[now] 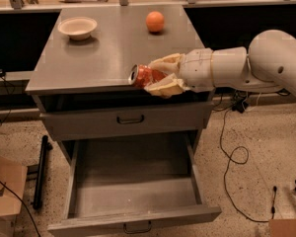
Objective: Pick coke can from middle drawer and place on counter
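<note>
The coke can (141, 75) lies on its side in the tool (149, 77), silver end pointing left, gripped between the two pale fingers (164, 62). It hangs right at the near edge of the tabletop (113, 48), right of centre. It is hovering above the surface, not touching it.

That edge is the main risk. If the can were let go here on its side, it would likely roll, and the near lip has nothing to stop it. It would drop past the closed drawer front (126, 120) into the open middle drawer (133, 181) directly below, or onto the floor. A sideways can may also roll toward or away from the edge once freed. Tipping it upright before letting go would reduce that risk, and so would carrying it farther in from the edge.

There is plenty of room to do so. The middle of the tabletop is bare. The bowl (77, 27) at far left and the orange (155, 21) at far centre are both well apart from the can. The arm reaches in from the right, so a push farther in meets nothing until the orange.
</note>
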Controlling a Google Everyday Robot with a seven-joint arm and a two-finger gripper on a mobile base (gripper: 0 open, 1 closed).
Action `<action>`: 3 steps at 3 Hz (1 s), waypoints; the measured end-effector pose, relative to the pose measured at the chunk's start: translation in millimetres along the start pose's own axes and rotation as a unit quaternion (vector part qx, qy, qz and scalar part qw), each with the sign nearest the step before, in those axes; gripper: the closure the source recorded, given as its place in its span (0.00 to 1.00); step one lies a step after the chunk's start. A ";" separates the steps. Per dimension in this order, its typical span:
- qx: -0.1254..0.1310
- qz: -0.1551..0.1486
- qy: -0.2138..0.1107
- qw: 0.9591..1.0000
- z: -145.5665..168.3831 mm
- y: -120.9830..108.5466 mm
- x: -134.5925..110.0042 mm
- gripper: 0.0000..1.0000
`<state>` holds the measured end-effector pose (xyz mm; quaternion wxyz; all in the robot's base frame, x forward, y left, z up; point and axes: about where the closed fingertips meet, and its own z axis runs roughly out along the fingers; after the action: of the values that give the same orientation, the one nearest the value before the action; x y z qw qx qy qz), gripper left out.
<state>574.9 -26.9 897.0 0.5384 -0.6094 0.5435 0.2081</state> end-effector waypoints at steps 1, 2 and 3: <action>-0.008 -0.059 0.022 0.998 20.4 -28.1 -10.0 1.00; -0.042 -0.129 0.051 0.990 43.3 -49.7 -25.0 1.00; -0.091 -0.156 0.071 0.981 79.6 -71.3 -11.0 0.81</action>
<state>661.0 35.9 910.3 0.4666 -0.7463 0.4574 0.1267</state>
